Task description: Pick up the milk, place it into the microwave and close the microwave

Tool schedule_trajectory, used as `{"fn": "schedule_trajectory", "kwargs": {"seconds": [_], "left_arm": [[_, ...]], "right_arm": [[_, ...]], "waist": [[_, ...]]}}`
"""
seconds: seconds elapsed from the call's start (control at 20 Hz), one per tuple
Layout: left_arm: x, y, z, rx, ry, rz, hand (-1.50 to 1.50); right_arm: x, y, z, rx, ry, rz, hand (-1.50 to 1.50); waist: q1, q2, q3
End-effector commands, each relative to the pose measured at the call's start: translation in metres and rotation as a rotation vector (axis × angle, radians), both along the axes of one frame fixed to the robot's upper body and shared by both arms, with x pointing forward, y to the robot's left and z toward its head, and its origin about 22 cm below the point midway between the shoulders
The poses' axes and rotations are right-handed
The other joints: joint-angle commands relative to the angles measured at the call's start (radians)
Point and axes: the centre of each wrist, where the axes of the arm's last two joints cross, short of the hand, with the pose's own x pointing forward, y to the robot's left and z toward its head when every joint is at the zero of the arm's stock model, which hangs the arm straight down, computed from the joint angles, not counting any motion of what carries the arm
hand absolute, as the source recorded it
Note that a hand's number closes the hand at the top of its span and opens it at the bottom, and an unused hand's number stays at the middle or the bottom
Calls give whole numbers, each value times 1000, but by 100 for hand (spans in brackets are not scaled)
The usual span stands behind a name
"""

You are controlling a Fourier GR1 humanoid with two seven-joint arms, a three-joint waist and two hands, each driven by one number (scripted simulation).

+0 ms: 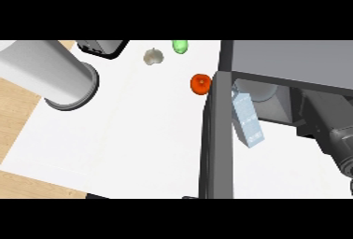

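The milk is a tall white and pale blue carton. It stands tilted in the mouth of the dark grey microwave at the right, just behind the open door, which I see edge-on. A white turntable plate shows behind the carton's top. My right forearm comes in from the lower right, and the right hand is a dark shape inside the microwave, right of the carton. I cannot see whether it touches the milk. A pale grey cylinder stands at the upper left, and a dark object is cut off at the top.
On the white counter behind the door lie a red tomato-like fruit, a pale garlic-like bulb and a green item. Wooden floor shows at the left beyond the counter's edge.
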Motion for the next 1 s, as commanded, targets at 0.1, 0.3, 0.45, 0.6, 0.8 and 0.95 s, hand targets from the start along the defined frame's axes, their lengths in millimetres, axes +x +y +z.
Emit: {"fn": "schedule_trajectory", "kwargs": {"seconds": [0.1, 0.3, 0.45, 0.6, 0.8, 0.95], "left_arm": [[8, 2, -1, 20, 16, -18, -150], [13, -4, -2, 12, 8, -30, -150], [16, -5, 0, 18, 11, -46, -150], [15, -3, -8, 15, 40, -36, -150], [16, -5, -9, 25, 55, -58, -150], [20, -10, -14, 16, 67, -66, -150]], "right_arm": [[15, 39, 17, -111, 77, 107, -150], [20, 54, 25, -116, 84, 83, -150], [23, 73, 27, -100, 78, 71, -150], [22, 86, 23, -97, 80, 76, -150], [27, 97, 35, -83, 34, 114, -150], [29, 107, 42, -53, -4, 87, -150]], "waist": [[39, -3, -23], [32, -9, -22], [32, -16, -21], [20, -24, -23], [15, -31, -22], [1, -31, -22]]}}
